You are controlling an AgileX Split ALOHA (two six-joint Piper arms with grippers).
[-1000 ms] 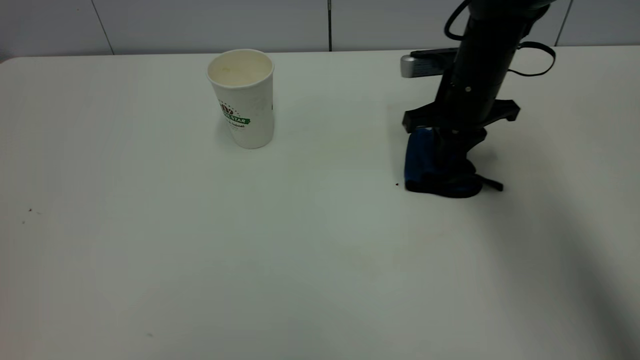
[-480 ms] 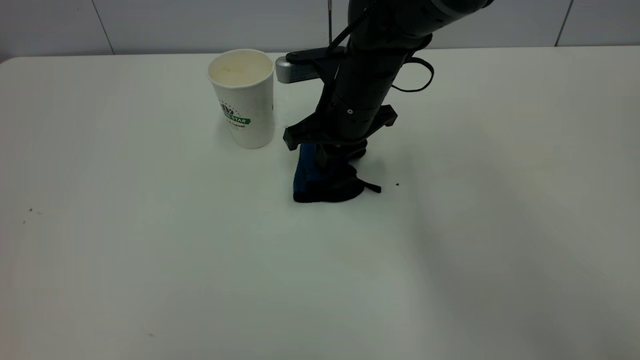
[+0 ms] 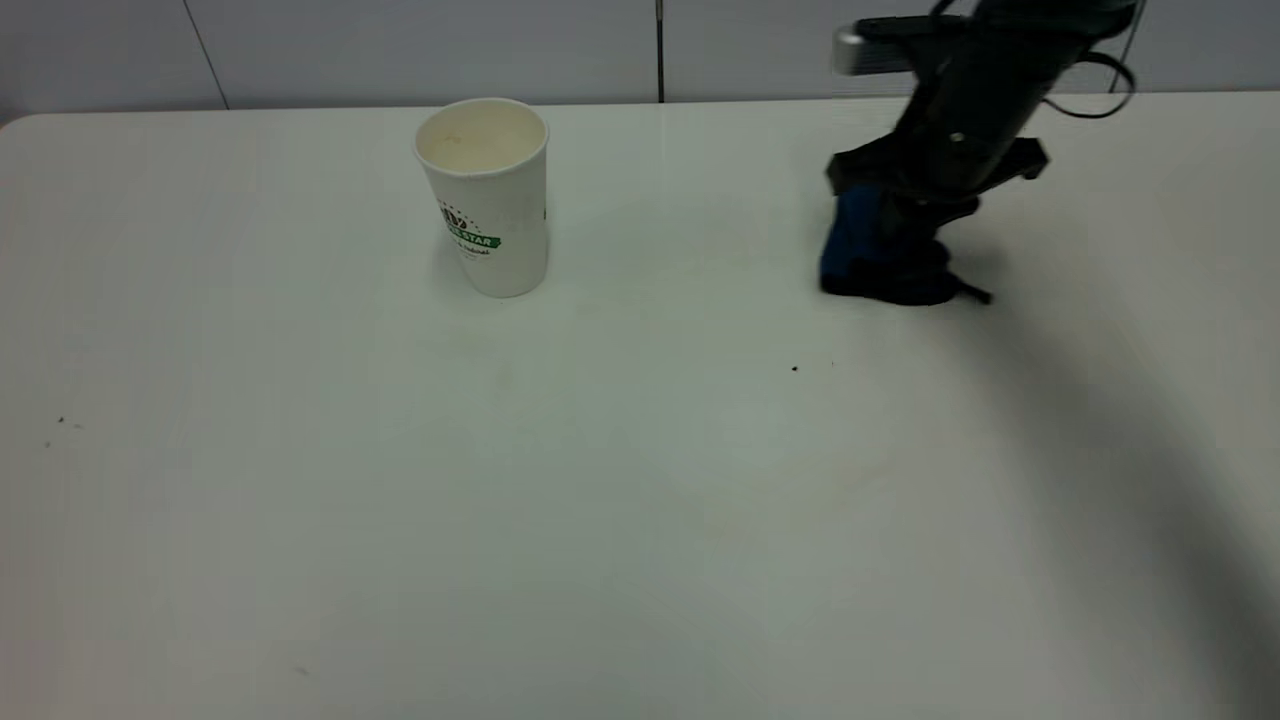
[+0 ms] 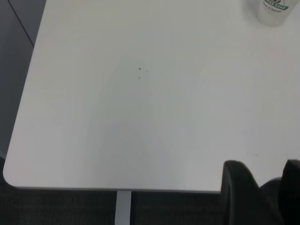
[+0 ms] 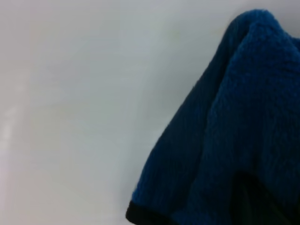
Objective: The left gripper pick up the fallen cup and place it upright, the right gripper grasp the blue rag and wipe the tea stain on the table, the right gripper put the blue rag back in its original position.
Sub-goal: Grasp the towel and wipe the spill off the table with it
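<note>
the left gripper [image 4: 262, 192] is parked off the near left edge of the table [image 3: 300, 500]; only the dark finger tips show with a gap between them, so can't tell how wide its jaws are. the cup [image 3: 486, 195] stands upright at far left-centre, mouth up. a tiny black speck [image 3: 795, 368] sits mid-table. far right, the right gripper [image 3: 895, 255] points down, clamped on the bunched blue rag [image 3: 860, 245], whose lower edge is at the tabletop. no brown tea stain shows on the table.
</note>
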